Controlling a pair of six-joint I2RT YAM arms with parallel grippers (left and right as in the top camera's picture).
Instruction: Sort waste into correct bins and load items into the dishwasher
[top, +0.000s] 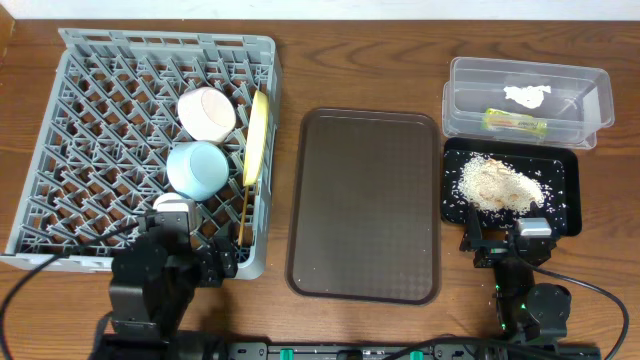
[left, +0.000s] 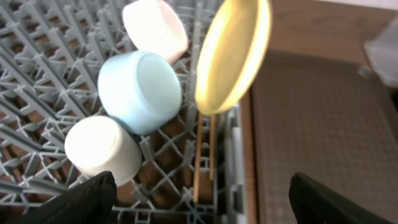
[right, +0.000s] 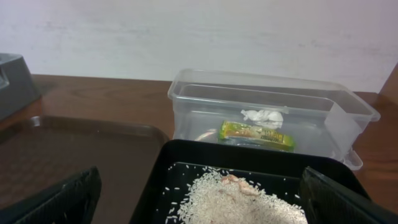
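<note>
The left gripper (left: 202, 202), over the dish rack (top: 90, 150), and the right gripper (right: 199, 196), beside the black tray (top: 566, 170) of rice scraps (top: 497, 186), both stand wide and empty. The yellow plate (left: 233, 56) stands on edge against the rack wall; a left-arm sweep could topple it outward.

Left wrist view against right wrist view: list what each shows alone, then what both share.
Left wrist only: the load in the dish rack: white bowl, light blue bowl, white cup, yellow plate on edge, and chopsticks. Right wrist only: the clear tub holding wrapper and tissue, and the black tray with rice scraps. Both: the brown serving tray and the wooden table.
</note>
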